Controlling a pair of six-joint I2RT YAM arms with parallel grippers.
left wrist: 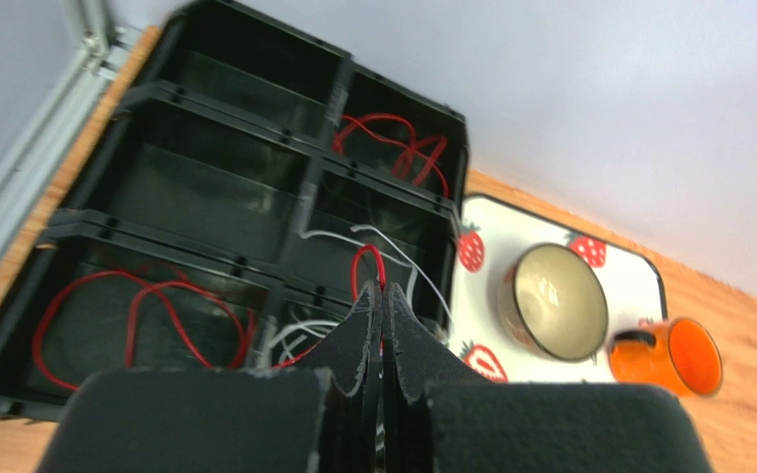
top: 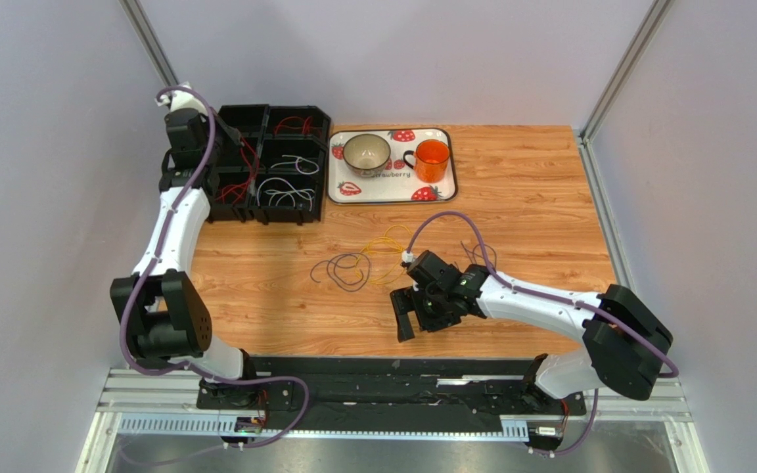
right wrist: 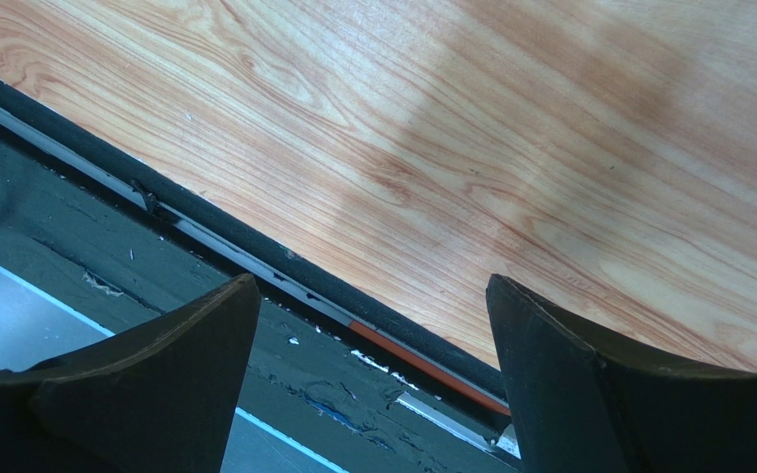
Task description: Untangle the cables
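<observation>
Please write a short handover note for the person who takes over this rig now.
Left end effector: shut on a red cable, above the black organizer bin.
Right end effector: open, empty, over the near edge of the table.
Done: red cables and white cables lie in bin compartments.
To do: a dark purple cable and a yellow cable lie close together on the table.

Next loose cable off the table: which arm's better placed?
Right. The right gripper is open and empty, over the wood near the dark purple cable and yellow cables. The left gripper is shut, apparently pinching a red cable, away over the black bin.
</observation>
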